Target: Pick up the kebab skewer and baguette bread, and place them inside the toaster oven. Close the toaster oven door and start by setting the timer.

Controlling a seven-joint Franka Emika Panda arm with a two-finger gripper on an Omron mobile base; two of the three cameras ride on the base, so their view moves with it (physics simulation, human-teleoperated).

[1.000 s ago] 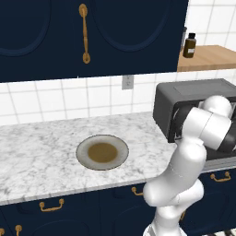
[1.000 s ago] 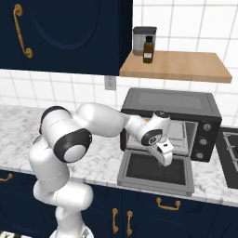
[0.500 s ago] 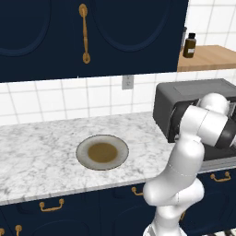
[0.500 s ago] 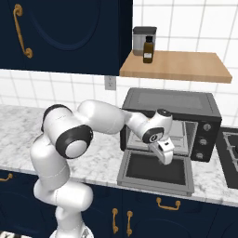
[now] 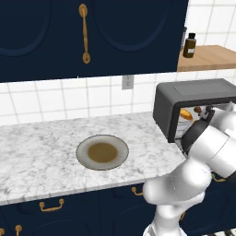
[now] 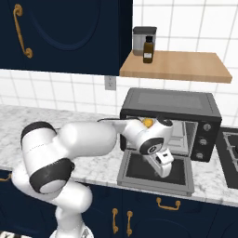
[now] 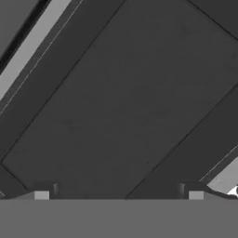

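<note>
The dark grey toaster oven [image 6: 169, 103] [image 5: 193, 92] stands at the counter's right end, and its door [image 6: 155, 173] lies open and flat in front of it. On the rack inside rests the orange-yellow baguette bread [image 6: 147, 122] [image 5: 185, 114], with the red chunks of the kebab skewer [image 5: 198, 110] just beside it. My gripper [image 6: 166, 172] points down close above the door's glass. In the hand view the dark glass [image 7: 125, 97] is very near, my gripper [image 7: 118, 193] is open, and there is nothing between the fingertips [image 7: 44, 191].
An empty grey plate [image 5: 102, 152] sits on the marble counter left of the oven. Over the oven a wooden shelf [image 6: 176, 65] carries a brown bottle [image 6: 148, 49]. A stove [image 6: 230, 148] adjoins the oven's right side. The door's light frame edge [image 7: 28, 46] runs across the hand view's upper left.
My hand has come down a little toward the open door's glass. The oven, the food inside it and the plate have not moved.
</note>
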